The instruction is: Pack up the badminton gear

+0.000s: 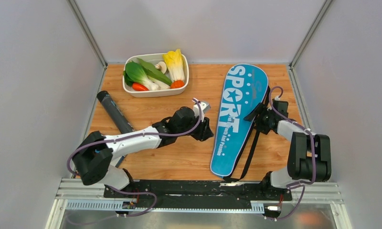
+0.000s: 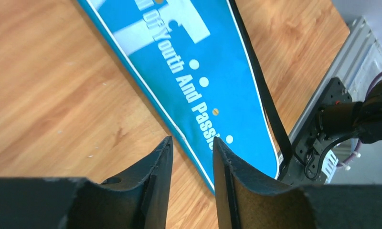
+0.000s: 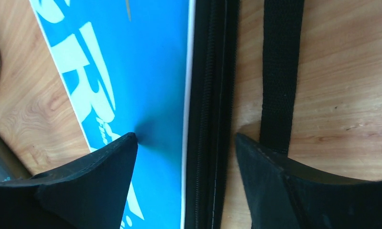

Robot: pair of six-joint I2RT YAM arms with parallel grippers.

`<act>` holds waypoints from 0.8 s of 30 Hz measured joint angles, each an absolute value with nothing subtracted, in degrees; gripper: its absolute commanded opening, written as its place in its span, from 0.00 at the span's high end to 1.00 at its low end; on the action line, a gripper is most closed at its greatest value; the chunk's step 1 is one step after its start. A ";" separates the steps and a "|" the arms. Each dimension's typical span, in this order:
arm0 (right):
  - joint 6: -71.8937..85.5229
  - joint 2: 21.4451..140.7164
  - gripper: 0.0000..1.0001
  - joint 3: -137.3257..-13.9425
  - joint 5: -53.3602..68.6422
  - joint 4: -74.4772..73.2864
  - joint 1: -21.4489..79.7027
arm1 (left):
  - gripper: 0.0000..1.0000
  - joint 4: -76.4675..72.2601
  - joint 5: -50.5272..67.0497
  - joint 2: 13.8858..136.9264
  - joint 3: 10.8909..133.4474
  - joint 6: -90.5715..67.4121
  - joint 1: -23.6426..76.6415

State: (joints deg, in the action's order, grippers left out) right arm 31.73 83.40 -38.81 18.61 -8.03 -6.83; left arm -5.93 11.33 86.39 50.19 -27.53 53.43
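The wooden table fills the overhead view, with the two arm bases at its 6 o'clock edge. The largest task item, the blue racket-shaped cover printed "SPORT", lies flat toward 3 o'clock from the table's middle, its wide rounded head pointing to about 1 o'clock and its narrow end to about 7 o'clock. The left arm reaches from its base at 8 o'clock across the middle of the table toward the cover's 9 o'clock edge; the right arm folds up from 4 o'clock and comes down on the cover's 3 o'clock edge. A white tray of toy vegetables stands at 11 o'clock by the far edge, well apart from the cover. The long black tube lies at 9 o'clock, slanting from 11 toward 5, its near end hidden under the left arm. The cover's black strap runs along its 3 o'clock side and loops onto the table near the narrow end. The left pincer is partly open with nothing between its fingers, hovering over the white-piped edge of the cover near its narrow end. The right pincer is spread wide and grips nothing: it straddles the cover's black zipper edge, one finger on the blue face, the other over the strap beside it.
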 measured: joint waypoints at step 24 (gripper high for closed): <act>29.71 79.53 1.00 -51.07 7.73 -14.35 3.20 | 0.30 8.99 7.07 65.95 45.21 -23.81 36.47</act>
State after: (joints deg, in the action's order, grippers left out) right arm 29.71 79.53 -51.07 7.73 -14.35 3.20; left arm 8.99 7.07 65.95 45.21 -23.81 36.47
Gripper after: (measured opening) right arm 0.015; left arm 0.718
